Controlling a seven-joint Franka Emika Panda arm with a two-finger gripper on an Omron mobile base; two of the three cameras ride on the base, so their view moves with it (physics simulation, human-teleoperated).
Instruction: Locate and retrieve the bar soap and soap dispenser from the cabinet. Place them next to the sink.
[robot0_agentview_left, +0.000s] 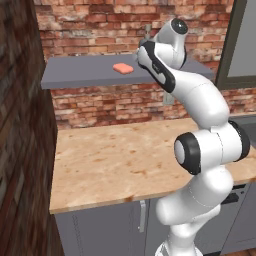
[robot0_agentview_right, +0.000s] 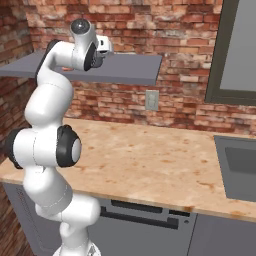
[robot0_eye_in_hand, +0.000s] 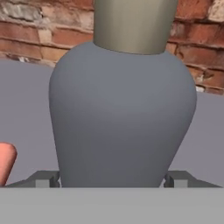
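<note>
At far lower left of my hand view sits the bar soap (robot0_eye_in_hand: 5, 162) on the cabinet (robot0_eye_in_hand: 26, 109) shelf. Centre frame, the soap dispenser (robot0_eye_in_hand: 122, 118) stands between my gripper (robot0_eye_in_hand: 113, 178) fingers, closed on it from either side. I judge carrying it away comes next.

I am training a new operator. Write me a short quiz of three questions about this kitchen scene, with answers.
1. True or false: the bar soap lies on the cabinet shelf.
2. Which object is directly in front of the end effector? A) soap dispenser B) bar soap C) sink
3. Fill in: the wall behind the shelf is made of ____.

Key: 1 true; 2 A; 3 brick.
</note>
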